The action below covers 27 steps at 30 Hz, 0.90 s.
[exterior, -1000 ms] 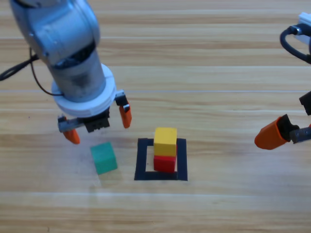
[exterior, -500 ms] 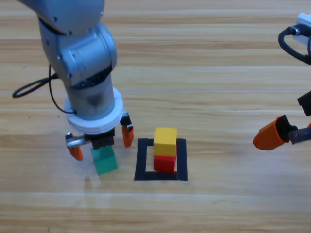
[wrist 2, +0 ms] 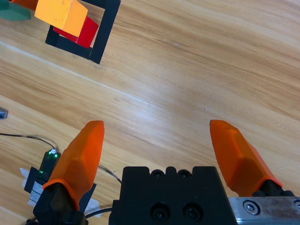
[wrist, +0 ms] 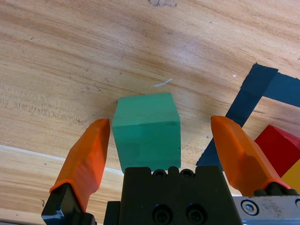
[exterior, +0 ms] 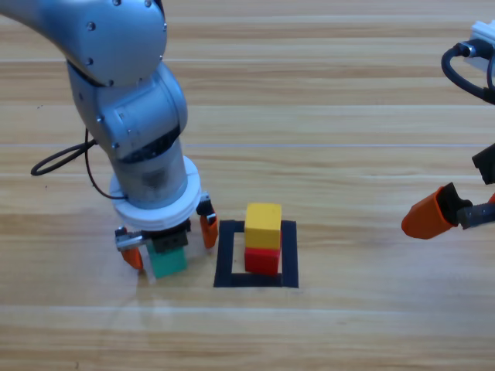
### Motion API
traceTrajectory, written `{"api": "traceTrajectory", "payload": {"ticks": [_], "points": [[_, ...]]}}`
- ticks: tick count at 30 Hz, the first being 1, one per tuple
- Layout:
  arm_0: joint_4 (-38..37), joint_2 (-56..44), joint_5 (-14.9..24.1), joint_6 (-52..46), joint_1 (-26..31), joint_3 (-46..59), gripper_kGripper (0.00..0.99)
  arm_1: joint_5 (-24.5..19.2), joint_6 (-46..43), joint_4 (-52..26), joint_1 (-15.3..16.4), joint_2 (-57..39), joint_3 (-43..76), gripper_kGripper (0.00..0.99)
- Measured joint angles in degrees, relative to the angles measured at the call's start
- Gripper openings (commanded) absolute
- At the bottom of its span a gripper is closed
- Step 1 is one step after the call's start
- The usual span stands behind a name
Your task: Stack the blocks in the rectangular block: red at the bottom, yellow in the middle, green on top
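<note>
The yellow cube (exterior: 263, 225) sits on the red cube (exterior: 262, 260) inside the black tape outline (exterior: 226, 255). Left of the outline, the green cube (exterior: 168, 262) rests on the table. My left gripper (exterior: 171, 244) has come down over it, open, one orange jaw on each side with gaps showing. The left wrist view shows the green cube (wrist: 147, 130) between the jaws, untouched, with the tape (wrist: 243, 103) and red cube (wrist: 280, 147) off to the right. My right gripper (exterior: 441, 212) waits at the right edge, open; its wrist view catches the stack (wrist 2: 68, 18) far off.
A black cable (exterior: 66, 158) hangs in a loop from the left arm. Another cable (exterior: 464, 69) hangs at the upper right corner. Bare wood lies between the outline and the right gripper.
The left arm has moved down and right, lowering its open jaws from behind the green cube to either side of it. The right gripper and the stack stayed put.
</note>
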Motion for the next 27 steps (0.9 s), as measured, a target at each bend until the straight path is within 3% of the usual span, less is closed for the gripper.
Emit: {"api": "traceTrajectory", "payload": {"ticks": [5,11,19,27], "points": [[0.0,0.1,-0.2,0.7,0.0,0.0,0.782,0.0,0.0,0.0,0.0,0.0,0.0,0.989],[0.0,0.1,-0.8,2.1,0.0,0.7,0.419,1.2,0.0,0.0,0.0,0.0,0.0,0.989],[0.1,0.1,-0.8,6.1,0.3,0.0,0.195,1.5,0.0,0.0,0.0,0.0,0.0,0.989],[8.7,-3.2,1.1,24.2,0.9,-13.1,0.048,1.6,0.0,0.0,0.0,0.0,0.0,0.989]]}}
